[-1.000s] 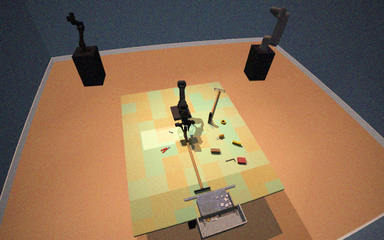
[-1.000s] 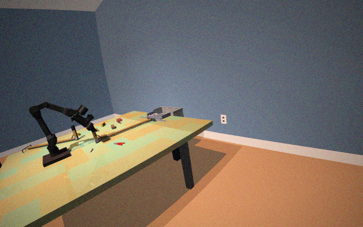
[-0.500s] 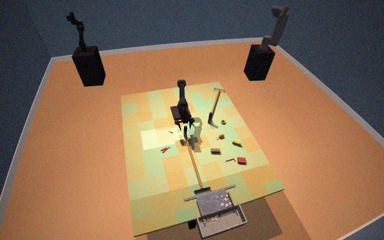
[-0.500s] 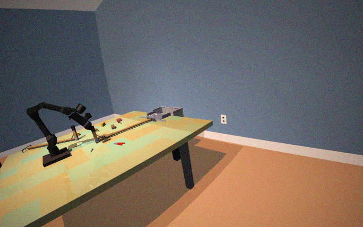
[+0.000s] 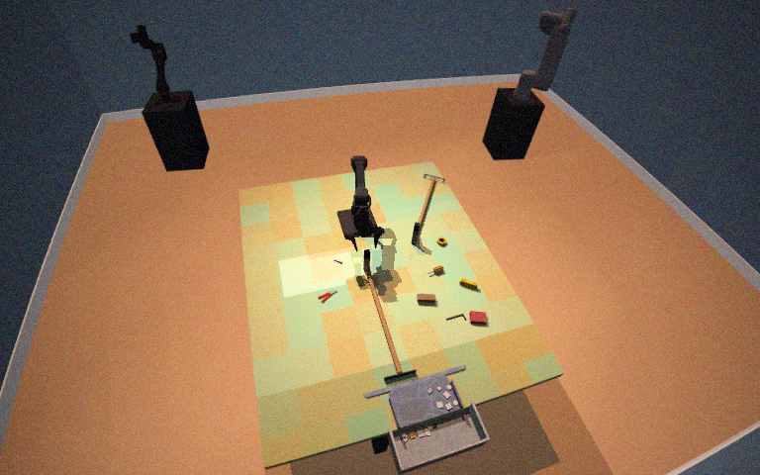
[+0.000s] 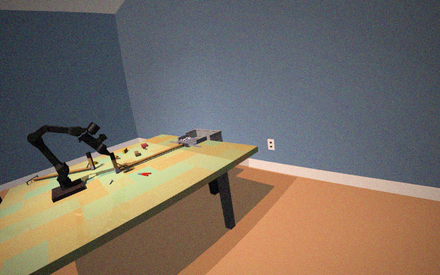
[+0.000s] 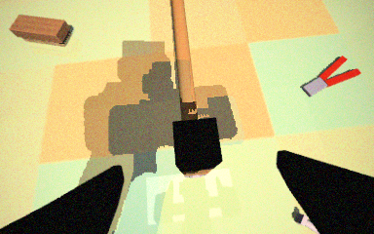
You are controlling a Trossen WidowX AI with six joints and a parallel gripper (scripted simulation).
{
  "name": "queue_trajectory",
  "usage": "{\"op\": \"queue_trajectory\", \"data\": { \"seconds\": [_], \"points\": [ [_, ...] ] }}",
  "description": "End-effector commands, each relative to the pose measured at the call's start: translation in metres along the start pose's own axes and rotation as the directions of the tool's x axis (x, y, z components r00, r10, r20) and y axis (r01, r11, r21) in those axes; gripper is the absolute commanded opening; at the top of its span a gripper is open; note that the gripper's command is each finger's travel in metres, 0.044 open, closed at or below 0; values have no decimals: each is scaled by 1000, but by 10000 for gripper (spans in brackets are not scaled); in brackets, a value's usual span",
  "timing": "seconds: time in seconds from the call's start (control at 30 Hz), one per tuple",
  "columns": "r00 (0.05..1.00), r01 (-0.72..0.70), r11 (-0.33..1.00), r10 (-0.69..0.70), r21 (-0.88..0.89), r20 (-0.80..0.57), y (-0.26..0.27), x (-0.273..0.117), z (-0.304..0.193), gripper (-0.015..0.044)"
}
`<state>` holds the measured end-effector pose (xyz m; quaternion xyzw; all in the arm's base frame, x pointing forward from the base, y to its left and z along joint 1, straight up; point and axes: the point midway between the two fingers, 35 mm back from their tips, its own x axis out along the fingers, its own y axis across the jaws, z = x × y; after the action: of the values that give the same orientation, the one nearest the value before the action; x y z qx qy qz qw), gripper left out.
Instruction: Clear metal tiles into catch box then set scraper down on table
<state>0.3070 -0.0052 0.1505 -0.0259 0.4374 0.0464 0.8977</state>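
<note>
My gripper [image 5: 365, 246] [image 7: 200, 165] is wide open and empty, with its fingertips behind and to either side of the black upright grip [image 5: 366, 261] [image 7: 197, 143] of the long scraper. The scraper's wooden handle [image 5: 383, 322] [image 6: 152, 155] [image 7: 182, 49] lies along the table, its dark blade [image 5: 400, 376] just before the near edge of the steel plate [image 5: 412, 409]. Several pale tiles [image 5: 439, 404] [image 6: 186, 139] sit on the plate's right part in the top view. The catch box [image 5: 445, 447] [image 6: 212, 134] at the far end holds several small pieces [image 5: 424, 432] along its plate-side wall.
Angled bars [image 5: 376, 393] [image 5: 452, 370] flank the plate's entrance. A second tool [image 5: 427, 201] lies to the right of the arm. Red-handled pliers [image 5: 325, 296] [image 6: 145, 174] [image 7: 336, 73], a brown block [image 5: 426, 298] [image 7: 39, 28], a yellow piece [image 5: 468, 283] and a red block [image 5: 478, 317] lie around the scraper.
</note>
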Motion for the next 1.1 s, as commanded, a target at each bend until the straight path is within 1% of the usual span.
{"op": "queue_trajectory", "data": {
  "seconds": [0.0,0.23,0.5,0.77,1.07],
  "points": [
    [1000,-7,1000,7,-2,23,0,-8,6,440],
    [986,-29,999,26,20,167,-5,-44,38,440],
    [943,-51,998,41,23,330,-9,-93,69,440],
    [876,-62,998,53,4,479,-8,-148,92,440],
    [778,-56,998,68,-38,624,-1,-214,106,440]
  ]
}}
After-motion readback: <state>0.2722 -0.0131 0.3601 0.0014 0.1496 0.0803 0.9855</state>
